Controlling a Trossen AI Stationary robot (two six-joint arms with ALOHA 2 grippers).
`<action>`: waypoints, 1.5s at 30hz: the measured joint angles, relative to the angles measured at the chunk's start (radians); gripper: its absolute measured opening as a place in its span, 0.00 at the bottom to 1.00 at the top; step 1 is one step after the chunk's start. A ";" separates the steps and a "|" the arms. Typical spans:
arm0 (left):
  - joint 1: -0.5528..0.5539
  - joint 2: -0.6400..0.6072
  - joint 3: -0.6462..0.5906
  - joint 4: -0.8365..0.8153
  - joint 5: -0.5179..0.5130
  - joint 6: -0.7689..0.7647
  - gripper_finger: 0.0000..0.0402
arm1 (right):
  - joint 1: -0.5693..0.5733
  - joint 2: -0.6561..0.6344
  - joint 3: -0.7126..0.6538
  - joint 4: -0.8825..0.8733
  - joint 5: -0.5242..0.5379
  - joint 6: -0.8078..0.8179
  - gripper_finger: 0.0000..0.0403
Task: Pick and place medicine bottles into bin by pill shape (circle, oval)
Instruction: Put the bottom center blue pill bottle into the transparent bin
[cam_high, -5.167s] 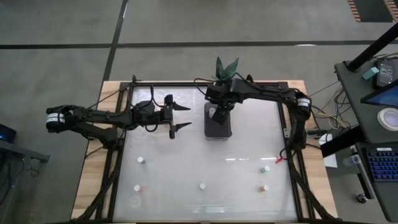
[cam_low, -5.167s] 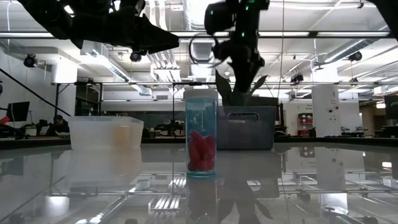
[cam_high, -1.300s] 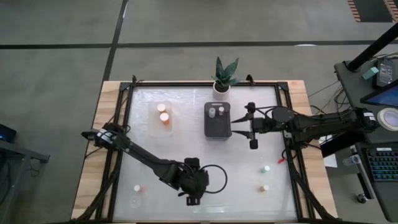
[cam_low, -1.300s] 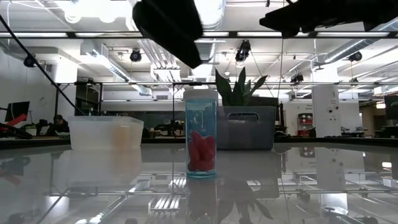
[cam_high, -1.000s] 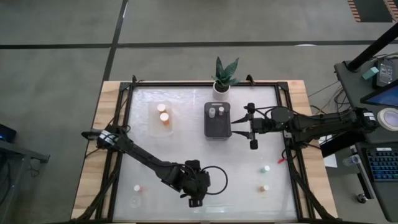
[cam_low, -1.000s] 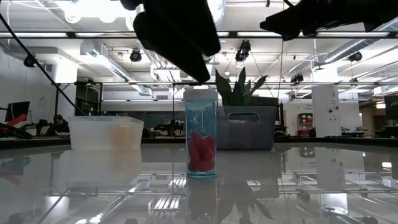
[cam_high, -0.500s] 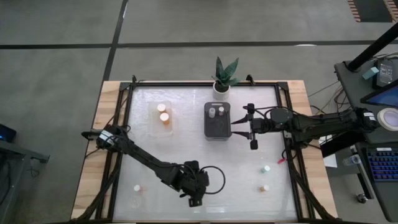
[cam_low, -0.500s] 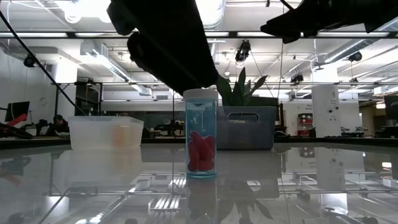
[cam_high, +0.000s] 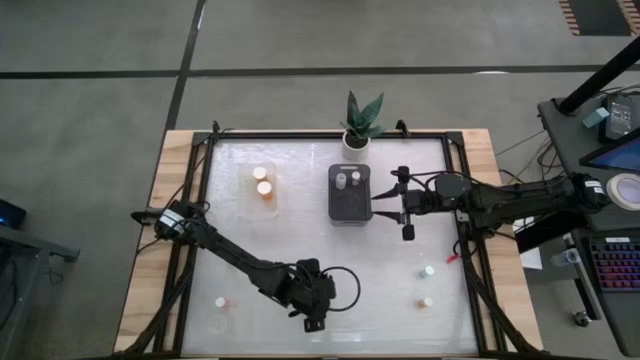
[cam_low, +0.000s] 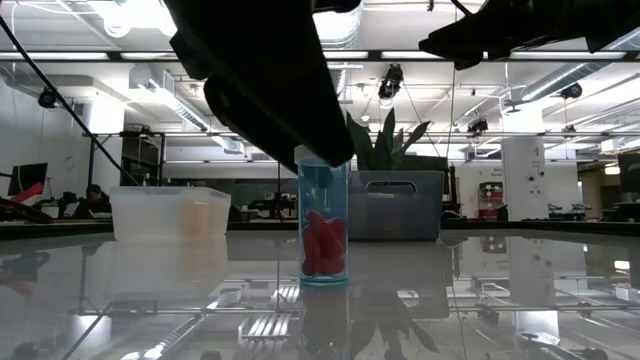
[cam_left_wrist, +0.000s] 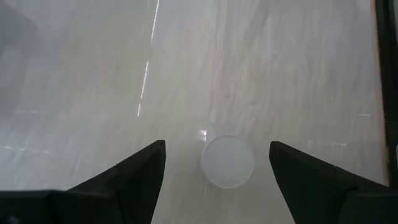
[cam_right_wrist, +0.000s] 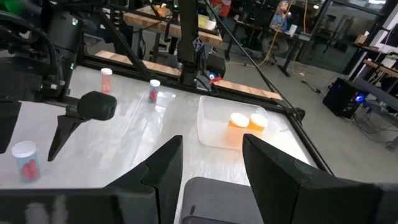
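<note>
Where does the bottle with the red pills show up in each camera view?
Low view: red-pill bottle stands upright at centre, the left claw just over its cap.
High view: not visible, hidden beneath the left claw.
Left wrist view: only its white cap, between the open fingers.
Right wrist view: at the picture's lower left.
Shared landmark: the clear bin, in all but the left wrist view.

Nine medicine bottles (cam_high: 428, 270) counted, two in the clear bin (cam_high: 258, 207), two in the grey bin (cam_high: 350, 210), five loose on the table (cam_high: 400, 250), plus one potted plant (cam_high: 362, 115).
</note>
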 joint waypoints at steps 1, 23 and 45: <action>0.000 0.000 -0.001 -0.002 0.000 0.000 0.67 | 0.000 0.000 0.000 -0.002 0.000 0.000 0.40; 0.001 0.000 0.000 -0.001 0.002 0.019 0.28 | 0.000 0.000 -0.001 -0.019 0.000 0.008 0.40; 0.030 -0.293 -0.003 -0.264 -0.150 -0.026 0.23 | 0.000 0.000 -0.001 -0.032 0.001 0.018 0.40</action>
